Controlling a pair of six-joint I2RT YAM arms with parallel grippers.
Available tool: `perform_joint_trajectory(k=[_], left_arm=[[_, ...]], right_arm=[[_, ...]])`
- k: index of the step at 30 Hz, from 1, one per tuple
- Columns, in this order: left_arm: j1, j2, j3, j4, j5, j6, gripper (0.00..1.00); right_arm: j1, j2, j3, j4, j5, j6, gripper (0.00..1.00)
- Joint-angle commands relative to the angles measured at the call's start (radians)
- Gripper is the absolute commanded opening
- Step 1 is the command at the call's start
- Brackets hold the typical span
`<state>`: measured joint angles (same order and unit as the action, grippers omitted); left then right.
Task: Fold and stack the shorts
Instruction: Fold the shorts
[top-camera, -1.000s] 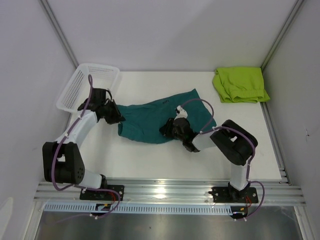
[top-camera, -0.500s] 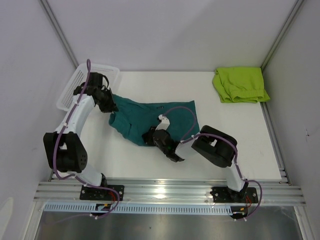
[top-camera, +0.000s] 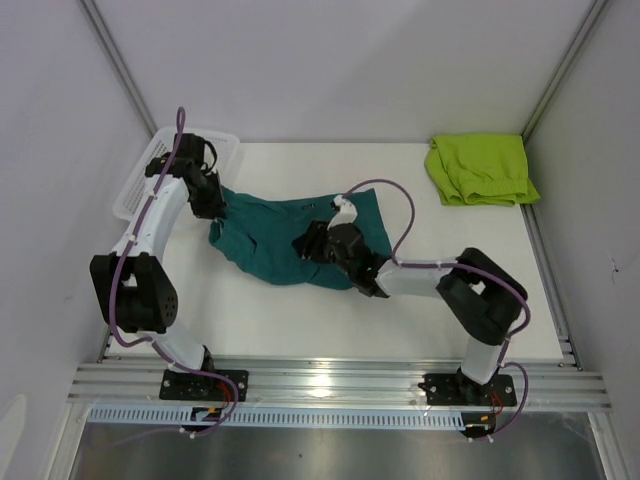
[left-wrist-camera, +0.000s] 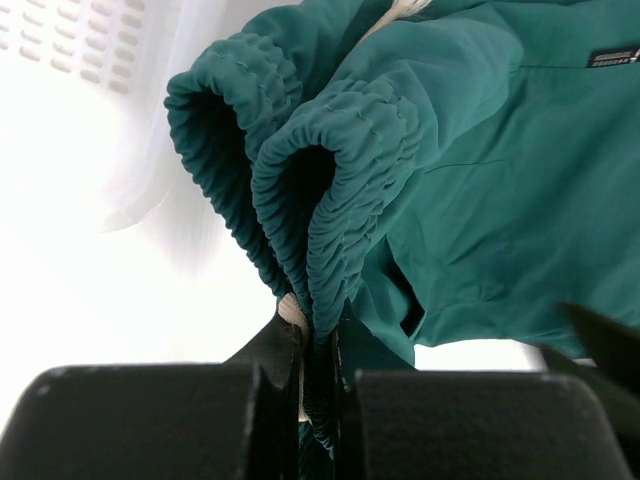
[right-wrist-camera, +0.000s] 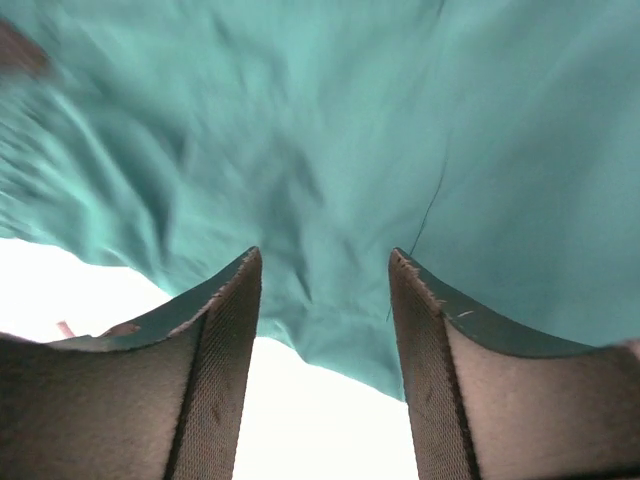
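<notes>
The dark teal shorts (top-camera: 265, 245) lie crumpled on the white table, left of centre. My left gripper (top-camera: 211, 204) is shut on their ribbed waistband (left-wrist-camera: 340, 170), which bunches in two folds just beyond the jaws (left-wrist-camera: 318, 345). My right gripper (top-camera: 308, 246) hovers low over the shorts' middle, open, with nothing between its fingers (right-wrist-camera: 228, 330). In the right wrist view the teal cloth (right-wrist-camera: 350, 130) fills the space past the fingertips, its edge over bare table. The lime green shorts (top-camera: 480, 168) lie folded at the far right corner.
A white mesh basket (top-camera: 150, 180) stands at the far left, just behind my left gripper, and its wall (left-wrist-camera: 80, 40) shows in the left wrist view. Grey walls close in both sides, and a metal rail (top-camera: 330, 380) runs along the near edge.
My left gripper has dragged the waistband left and back toward the basket, bunching the teal shorts leftward. My right gripper has opened, let go of the cloth and drawn back over it.
</notes>
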<state>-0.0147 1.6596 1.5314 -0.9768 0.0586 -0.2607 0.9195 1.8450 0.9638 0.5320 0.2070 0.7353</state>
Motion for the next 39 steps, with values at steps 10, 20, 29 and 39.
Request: perform_joint_trajectory(k=[10, 20, 29, 39], left_arm=[[0.012, 0.005, 0.070, -0.026, -0.016, 0.051, 0.00], [0.012, 0.006, 0.156, -0.072, -0.025, 0.040, 0.00], [-0.053, 0.068, 0.265, -0.167, -0.178, 0.014, 0.00], [-0.145, 0.175, 0.455, -0.289, -0.267, -0.014, 0.00]], right_arm=[[-0.277, -0.260, -0.100, -0.287, -0.130, -0.096, 0.60], [-0.395, -0.201, -0.195, -0.242, -0.316, -0.074, 0.57], [-0.301, -0.113, -0.241, -0.210, -0.298, -0.022, 0.54], [-0.173, -0.067, -0.232, -0.184, -0.251, 0.027, 0.51]])
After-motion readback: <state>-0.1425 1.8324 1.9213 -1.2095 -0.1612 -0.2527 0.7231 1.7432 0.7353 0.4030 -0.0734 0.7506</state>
